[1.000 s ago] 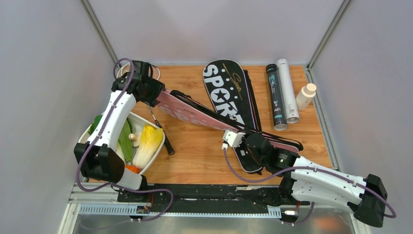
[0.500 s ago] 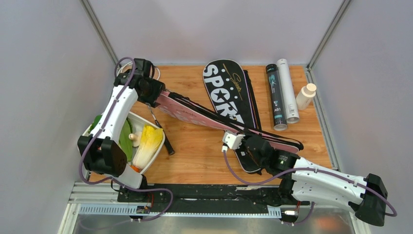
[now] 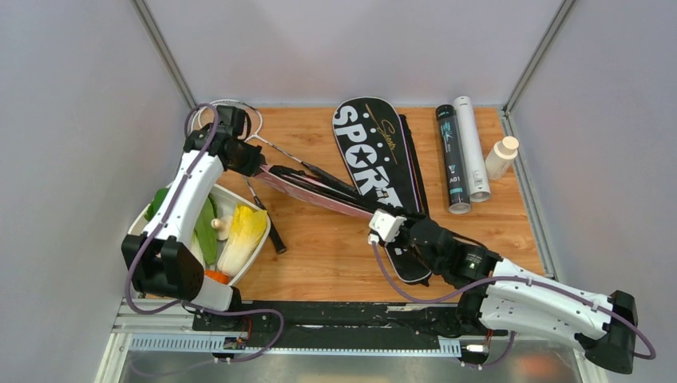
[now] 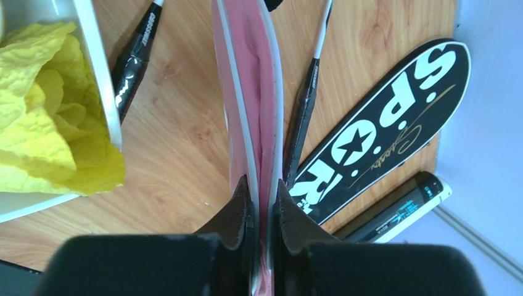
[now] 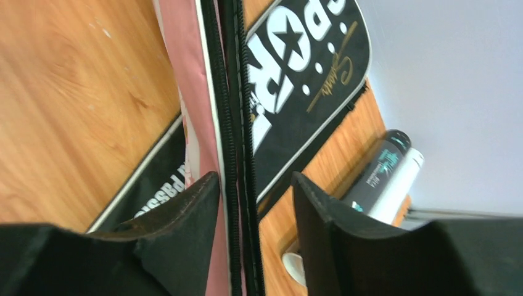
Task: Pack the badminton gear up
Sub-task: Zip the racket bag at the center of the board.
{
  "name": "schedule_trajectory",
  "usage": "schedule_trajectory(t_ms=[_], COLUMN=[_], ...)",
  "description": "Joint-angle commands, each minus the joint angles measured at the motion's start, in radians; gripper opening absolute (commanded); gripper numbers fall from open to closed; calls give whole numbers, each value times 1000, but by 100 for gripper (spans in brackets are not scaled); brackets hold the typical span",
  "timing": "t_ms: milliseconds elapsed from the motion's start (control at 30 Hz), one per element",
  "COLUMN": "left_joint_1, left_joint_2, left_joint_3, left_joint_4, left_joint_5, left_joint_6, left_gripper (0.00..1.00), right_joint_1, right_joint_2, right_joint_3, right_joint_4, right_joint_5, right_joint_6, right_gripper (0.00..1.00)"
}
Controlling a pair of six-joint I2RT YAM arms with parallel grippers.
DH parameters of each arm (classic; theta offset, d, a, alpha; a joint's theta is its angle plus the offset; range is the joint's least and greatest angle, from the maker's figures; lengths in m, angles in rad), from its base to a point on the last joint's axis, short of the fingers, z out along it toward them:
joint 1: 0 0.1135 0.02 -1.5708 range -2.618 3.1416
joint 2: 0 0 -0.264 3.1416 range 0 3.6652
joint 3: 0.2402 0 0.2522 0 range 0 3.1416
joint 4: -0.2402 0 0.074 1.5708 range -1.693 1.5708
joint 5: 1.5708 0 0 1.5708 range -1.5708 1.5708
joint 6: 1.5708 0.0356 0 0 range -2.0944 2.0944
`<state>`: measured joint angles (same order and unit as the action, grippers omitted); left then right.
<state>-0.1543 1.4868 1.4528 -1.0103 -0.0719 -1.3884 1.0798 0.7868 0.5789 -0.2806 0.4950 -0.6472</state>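
My left gripper (image 3: 246,158) (image 4: 262,196) is shut on the upper end of the pink racket bag (image 3: 319,191) (image 4: 247,92), which stands on edge across the table. My right gripper (image 3: 389,227) (image 5: 253,197) is open, its fingers either side of the pink bag's (image 5: 197,123) black zipper edge without pressing it. One racket (image 3: 279,148) lies beside the bag, its handle (image 4: 305,111) to its right. A second racket's black handle (image 3: 268,225) (image 4: 135,55) lies by the tray. The black "SPORT" bag (image 3: 369,152) (image 5: 302,68) lies flat behind. A black tube (image 3: 453,159) and a white tube (image 3: 473,148) lie at the right.
A white tray (image 3: 255,247) of vegetables, with yellow cabbage (image 4: 49,123), stands at the near left. A small white bottle with a tan cap (image 3: 503,156) stands by the right wall. Grey walls close in the table on three sides.
My left gripper has shut on the pink bag's end and my right gripper has opened off it. The bag has turned on edge, and a racket head now shows at the back left.
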Motion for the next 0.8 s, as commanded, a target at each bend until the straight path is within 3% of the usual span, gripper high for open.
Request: schedule_trajectory(t_ms=[0,100,300,467,567,667,767], left_joint_1=[8,7,7,9,7,7,7], left_joint_2=[-92,-119,-168,-219,-243,-262,-279], left_joint_3=[-87,-170,-276,-337,-377,-404,-428], left_joint_4=[52,157,214,262,283,306,324], left_joint_5=[26,99,103,116,117,123,128], left_joint_6=[-16,-28,3,12,27,42,53], left_gripper=[3,0,0,3,11,23,25], right_joint_1=[7,6,6,10,10,12,20], right_joint_2=[-64,-49,174,442,575,662,717], right_joint_3=[116,171,310,417,513,577,599], right_joint_4=[-24,-11,167,271,320,362,422], right_joint_5=[-196,-291,-162,-299,-357,-382,-377], right_joint_6=[206,352,850,901,917,958,921], right_gripper=[55,60,55,51,51,50,49])
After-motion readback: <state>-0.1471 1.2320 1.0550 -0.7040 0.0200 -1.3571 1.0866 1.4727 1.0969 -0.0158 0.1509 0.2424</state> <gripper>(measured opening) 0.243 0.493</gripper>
